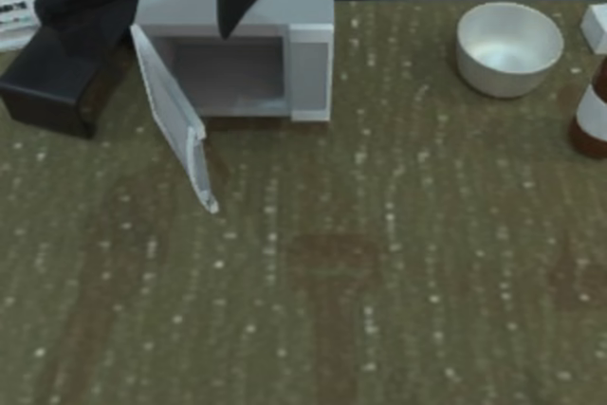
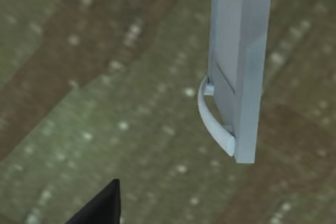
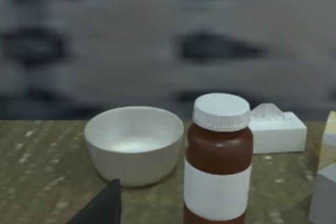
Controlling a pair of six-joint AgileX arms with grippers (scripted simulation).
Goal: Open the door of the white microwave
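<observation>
Top view: the door [image 1: 171,116] hangs open beneath the left end effector [image 1: 228,21], its finger spread seemingly indiscernible.

The table [image 1: 379,310] is covered in an olive cloth with pale flecks and brown patches. The microwave [image 1: 285,7] stands on it at the far edge, door [image 1: 171,116] swung open toward the front. Just left of the microwave sits a black box [image 1: 43,92]. Well to the microwave's right lies a white bowl [image 1: 509,47]; beyond the bowl stand a brown bottle [image 1: 593,120] and a white box [image 1: 596,26].
</observation>
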